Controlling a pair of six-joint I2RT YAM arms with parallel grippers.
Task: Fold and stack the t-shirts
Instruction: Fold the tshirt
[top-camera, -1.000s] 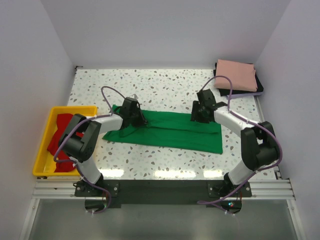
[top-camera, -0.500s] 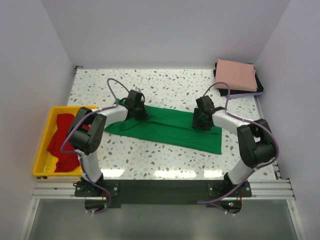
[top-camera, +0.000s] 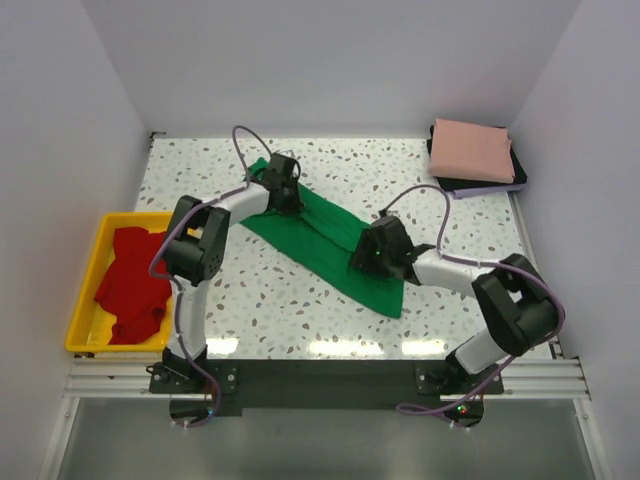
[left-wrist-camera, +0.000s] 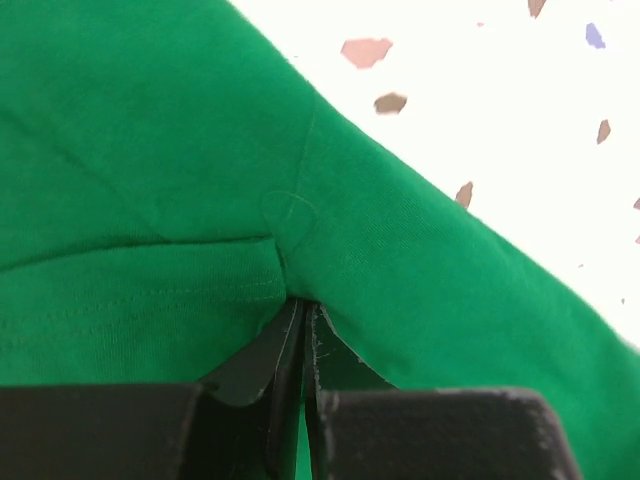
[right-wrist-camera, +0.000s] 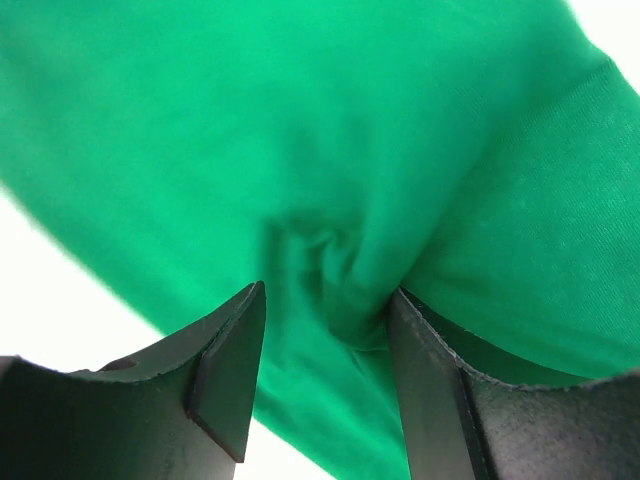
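Note:
A bright green t-shirt (top-camera: 322, 236), folded into a long strip, lies slantwise on the speckled table from far left to near right. My left gripper (top-camera: 289, 194) is at its far end, shut on a pinch of the green cloth (left-wrist-camera: 150, 150), with its jaws (left-wrist-camera: 303, 306) pressed together. My right gripper (top-camera: 366, 260) stands on the strip's near end. Its jaws (right-wrist-camera: 325, 300) are apart, with a bunched fold of green cloth (right-wrist-camera: 345, 260) between them, against the right finger. A red t-shirt (top-camera: 128, 282) lies crumpled in the tray. A folded salmon pink t-shirt (top-camera: 472, 150) sits at the far right.
The yellow plastic tray (top-camera: 80, 300) sits at the table's left edge. The pink shirt rests on dark folded cloth (top-camera: 447, 183) in the far right corner. White walls close in the table on three sides. Both arms' purple cables loop above the table.
The green strip has swung from lying nearly level to a steep slant. The left gripper carried its end away from me, while the right gripper slid its end nearer and to the left.

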